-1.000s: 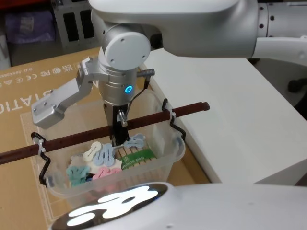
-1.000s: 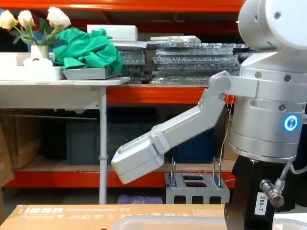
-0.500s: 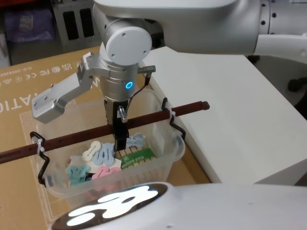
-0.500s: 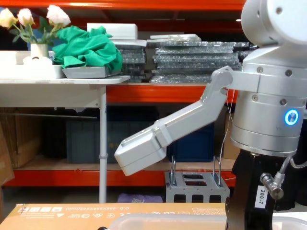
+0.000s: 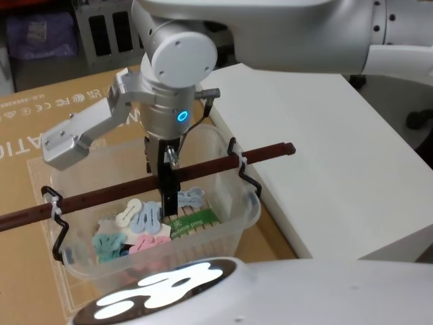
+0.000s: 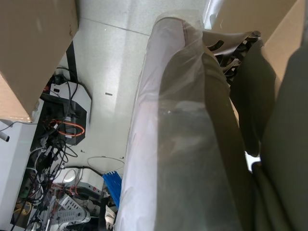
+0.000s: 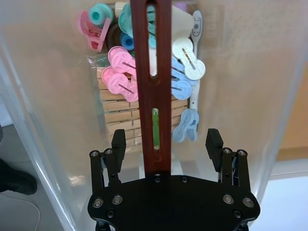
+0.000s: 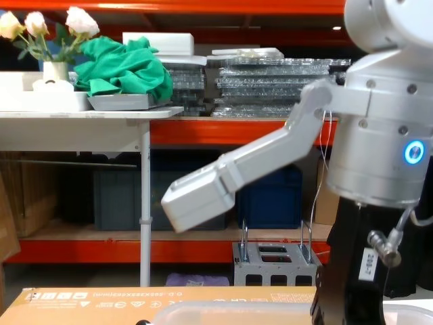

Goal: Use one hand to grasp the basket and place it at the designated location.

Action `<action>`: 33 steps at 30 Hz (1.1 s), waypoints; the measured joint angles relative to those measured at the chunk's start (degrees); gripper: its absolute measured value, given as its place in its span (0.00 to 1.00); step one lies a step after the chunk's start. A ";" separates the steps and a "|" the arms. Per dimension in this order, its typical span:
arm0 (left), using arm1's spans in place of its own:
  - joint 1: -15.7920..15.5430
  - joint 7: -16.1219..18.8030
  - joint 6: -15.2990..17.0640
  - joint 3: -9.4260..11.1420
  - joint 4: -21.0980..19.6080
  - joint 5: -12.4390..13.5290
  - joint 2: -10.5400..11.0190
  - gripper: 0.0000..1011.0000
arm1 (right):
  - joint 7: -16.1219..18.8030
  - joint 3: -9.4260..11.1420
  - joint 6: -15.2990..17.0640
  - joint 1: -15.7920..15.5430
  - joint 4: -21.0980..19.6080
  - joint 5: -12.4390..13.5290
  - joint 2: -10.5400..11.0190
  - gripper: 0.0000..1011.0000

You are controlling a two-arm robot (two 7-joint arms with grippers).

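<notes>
Overhead, the basket (image 5: 226, 206) is seen on a cardboard box (image 5: 27, 142), just beside a white table (image 5: 325, 128); its red-brown handle (image 5: 264, 154) is stretched across the rim from side to side; the right gripper (image 5: 168, 203) is positioned at the middle of that handle, pointing straight down, above coloured clips (image 5: 139, 220) in the tub. From the left wrist, a floor strewn with cables (image 6: 57, 139) is shown past a pale translucent surface that cannot be identified. From the right wrist, the fingers (image 7: 119, 142) are seen spread wide, one on each side of the handle and neither touching it; nothing is gripped; wooden pegs (image 7: 120, 113) are seen beneath the clips. From the chest, the right arm (image 8: 379, 135) is shown large at the right, its black lower part just above the basket's rim.
</notes>
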 joint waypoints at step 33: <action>0.00 0.00 0.00 0.00 0.01 0.00 0.00 0.00 | 0.14 6.07 -0.07 2.95 -7.85 4.98 8.12 0.99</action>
